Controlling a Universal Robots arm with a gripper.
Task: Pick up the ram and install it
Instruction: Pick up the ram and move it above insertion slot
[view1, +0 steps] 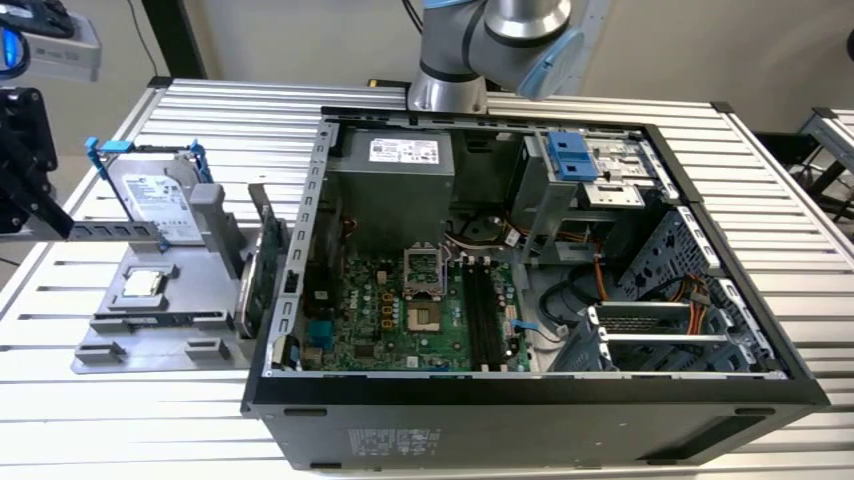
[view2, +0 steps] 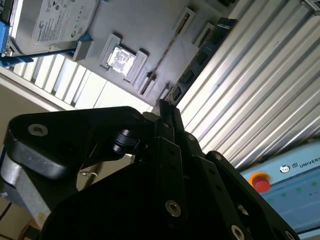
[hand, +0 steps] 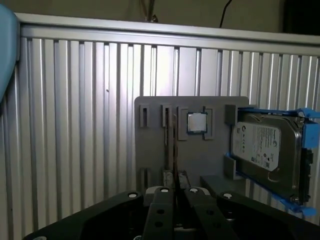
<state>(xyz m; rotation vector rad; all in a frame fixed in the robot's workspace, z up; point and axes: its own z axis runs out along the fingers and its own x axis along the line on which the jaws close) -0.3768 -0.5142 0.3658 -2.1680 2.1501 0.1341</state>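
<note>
Edge-on, the ram (hand: 175, 145) reads as a thin dark line held up above the gray holder tray (hand: 152, 150). The gripper (hand: 175, 191) holds it by one end, jaws drawn together on it, lined up along the stick in both wrist views. On the tray sits a processor (hand: 197, 122), then a hard drive (hand: 270, 150). The open computer case (view1: 534, 405) stands beside the tray, on the exterior view's right.
</note>
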